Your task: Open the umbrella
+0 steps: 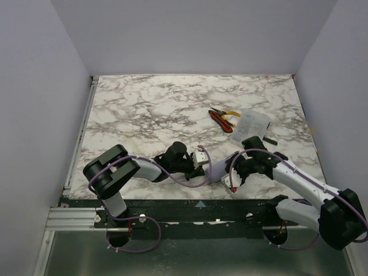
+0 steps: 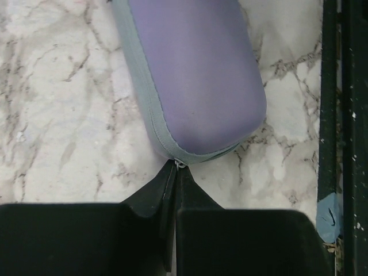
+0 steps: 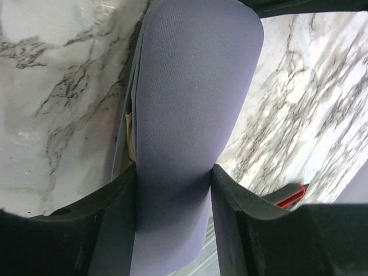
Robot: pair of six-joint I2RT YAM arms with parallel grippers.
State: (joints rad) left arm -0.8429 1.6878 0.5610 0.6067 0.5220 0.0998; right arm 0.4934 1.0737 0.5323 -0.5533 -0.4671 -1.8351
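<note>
A lavender oval hard-shell case (image 1: 216,175) lies near the table's front edge between my two grippers. My left gripper (image 2: 177,168) is shut on the small metal zipper pull (image 2: 180,164) at the case's rounded end (image 2: 195,75). My right gripper (image 3: 172,175) is shut across the case body (image 3: 184,103), one finger on each side. In the right wrist view the seam gapes a little on the left, and a sliver of peach-tan umbrella (image 3: 131,137) shows inside. The rest of the umbrella is hidden in the case.
Red-and-yellow-handled pliers (image 1: 223,118) and a clear plastic packet (image 1: 253,122) lie at the back right, with a small dark part (image 1: 271,140) beside them. The black front rail (image 2: 330,115) runs close to the case, with a blue tape piece (image 2: 329,216) on it.
</note>
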